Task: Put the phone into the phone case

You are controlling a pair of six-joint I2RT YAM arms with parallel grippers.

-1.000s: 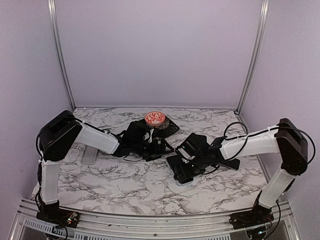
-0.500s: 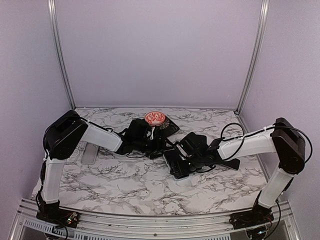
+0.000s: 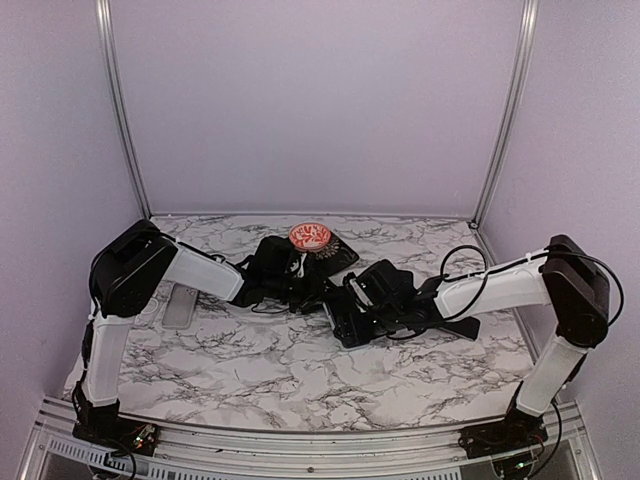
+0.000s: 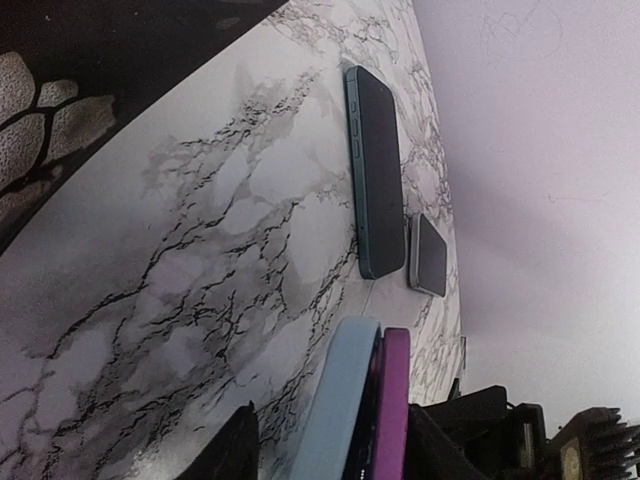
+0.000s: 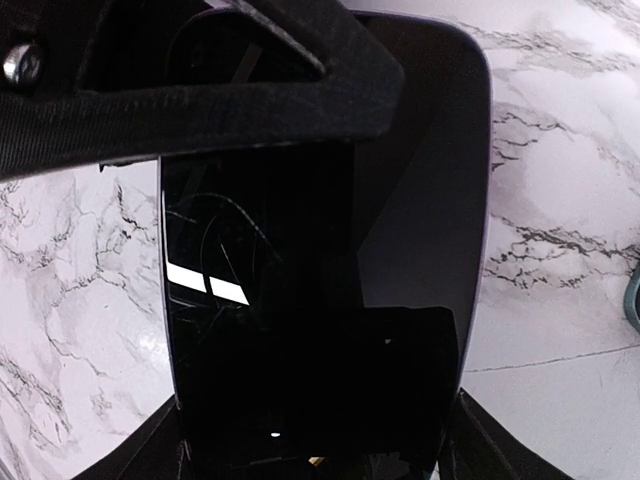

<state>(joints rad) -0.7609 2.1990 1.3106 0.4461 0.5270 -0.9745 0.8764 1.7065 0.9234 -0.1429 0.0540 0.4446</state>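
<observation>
Standing by the rig here. The right gripper (image 5: pixel 320 446) is grasping the phone (image 5: pixel 300 250) across its width. It's a black slab with a scuffed glass face, and it looks to be held a bit above the marble table (image 4: pixel 200 250), close to the middle. From the overhead view it sits at about 4 o'clock of the other claw, and the 2 are nearly touching.

The left gripper (image 4: pixel 342 438) has what I take to be the ends of the phone and case (image 4: pixel 345 400) standing edge-on between its fingers, light blue for the case and magenta for the phone's edge, both held up by the right gripper. I honestly can't tell if it's pinching them yet, since there looks to be a sliver of gap on the blue side.

Further out, the left wrist cam shows a teal phone (image 4: pixel 378 170) lying flat, with a smaller grey slab (image 4: pixel 428 256) just beside its end. A red-and-white disc (image 3: pixel 310 237) sits on something dark at roughly 12 o'clock of the left claw, toward the back wall.

My read is that this is the line-up step: both parts are brought together but nothing is inserted yet. I'd say the next move needs the case firmly held with its open side facing the phone. Then 1 corner goes in first and the rest gets pressed down, without the phone twisting in the grip.
</observation>
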